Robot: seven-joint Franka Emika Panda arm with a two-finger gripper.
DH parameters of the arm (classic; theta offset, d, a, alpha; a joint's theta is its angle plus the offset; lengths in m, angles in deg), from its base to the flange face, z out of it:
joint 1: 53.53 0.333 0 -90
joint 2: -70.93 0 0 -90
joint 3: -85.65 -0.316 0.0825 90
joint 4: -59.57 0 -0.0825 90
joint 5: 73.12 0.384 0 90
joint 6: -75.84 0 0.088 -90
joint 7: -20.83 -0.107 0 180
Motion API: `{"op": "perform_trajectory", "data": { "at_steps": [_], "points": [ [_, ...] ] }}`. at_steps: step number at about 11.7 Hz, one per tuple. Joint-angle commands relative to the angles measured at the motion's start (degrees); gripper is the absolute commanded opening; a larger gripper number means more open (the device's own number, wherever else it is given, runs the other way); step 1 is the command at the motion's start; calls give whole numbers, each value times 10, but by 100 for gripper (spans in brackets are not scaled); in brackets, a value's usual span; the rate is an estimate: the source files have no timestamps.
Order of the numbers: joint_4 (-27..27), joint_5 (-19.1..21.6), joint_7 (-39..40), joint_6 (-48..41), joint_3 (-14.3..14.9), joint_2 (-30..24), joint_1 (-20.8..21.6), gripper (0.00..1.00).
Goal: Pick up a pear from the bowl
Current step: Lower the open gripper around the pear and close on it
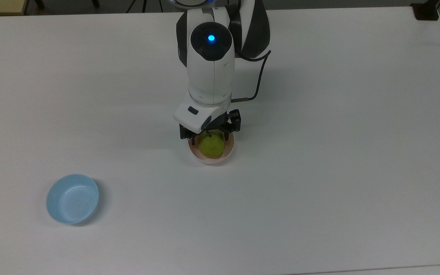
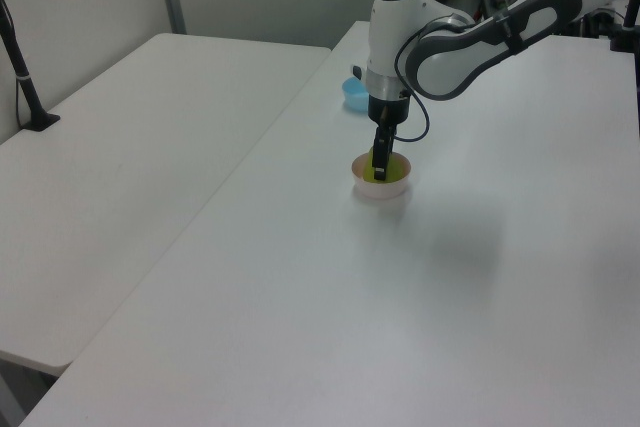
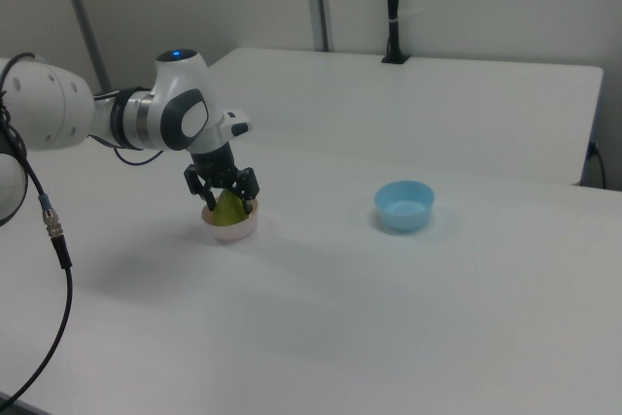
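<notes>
We see the fingers [image 1: 193, 140] spread, straddling the pear [image 1: 211, 146], the gripper [image 1: 209, 139] low over it. It's yellow-green, rounded, dark-stemmed, sitting in the pink bowl [image 1: 215, 159]. We count one pear, two bowls: pink, and a blue bowl [image 1: 72, 198] well apart.

Around the black two-finger claw [image 1: 209, 138], only the small pale pink plastic bowl's rim [image 1: 227, 154] hems it in; the light blue round bowl [image 1: 72, 198] sits well apart on the open white table [image 1: 338, 152].
</notes>
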Motion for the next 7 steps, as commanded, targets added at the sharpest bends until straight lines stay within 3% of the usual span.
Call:
{"op": "perform_trajectory", "data": {
  "at_steps": [1,4,7],
  "points": [
    [1,-7,9,23,5,2,8,76],
    [2,-7,8,23,5,2,10,51],
    [2,-5,8,17,5,-3,14,48]
  ]
}}
